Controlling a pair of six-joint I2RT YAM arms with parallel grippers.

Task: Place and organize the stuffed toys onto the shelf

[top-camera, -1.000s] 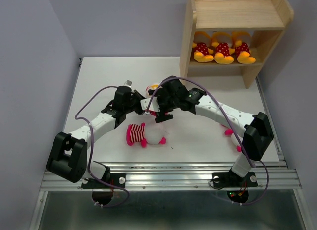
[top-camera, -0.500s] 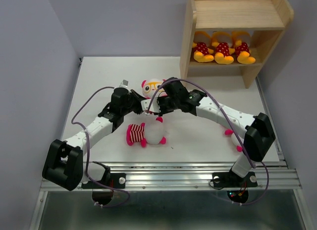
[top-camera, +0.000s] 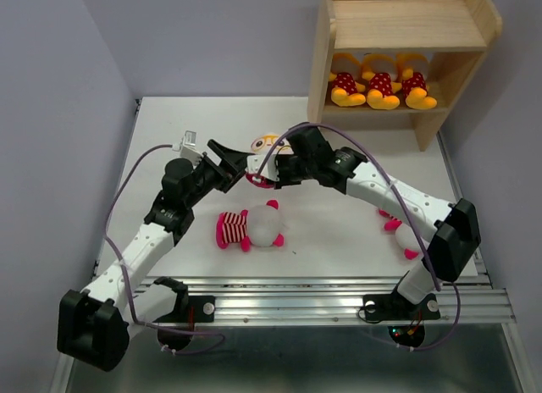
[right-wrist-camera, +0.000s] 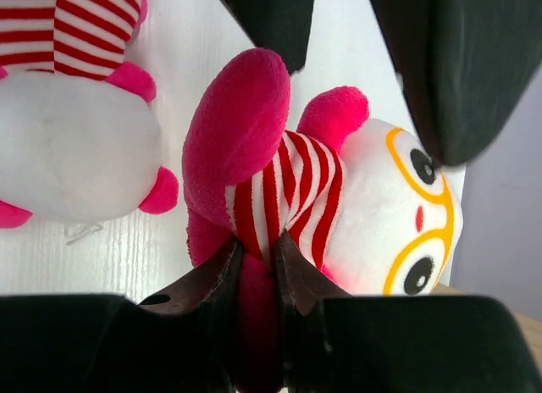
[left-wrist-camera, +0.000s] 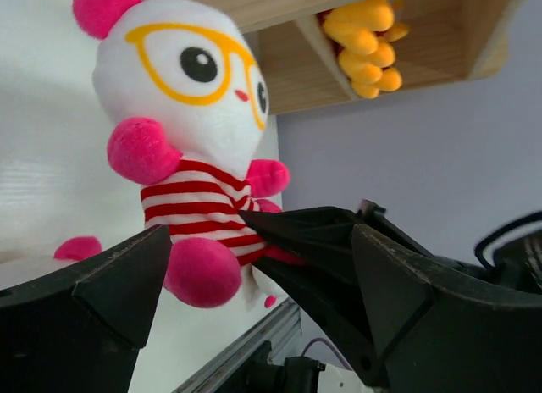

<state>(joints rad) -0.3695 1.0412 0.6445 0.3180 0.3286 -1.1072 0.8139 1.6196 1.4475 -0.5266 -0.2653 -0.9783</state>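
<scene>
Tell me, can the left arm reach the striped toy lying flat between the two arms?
Probably yes: the left gripper is open and empty, the striped toy lies close beside that arm, and nothing covers it.

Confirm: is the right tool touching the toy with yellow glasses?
Touching. The right wrist view shows the right tool clamped on a pink limb of the glasses toy.

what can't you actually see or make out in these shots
Glasses toy: top view shows only its head and a pink limb; the right tool covers its body.
Striped toy at the right edge: top view, mostly under the right arm; face unseen.
Striped toy lying mid-table: face turned away in top and right wrist views.
Yellow toys: faces too small and shadowed under the shelf board in top view; left wrist view shows only limbs.
</scene>
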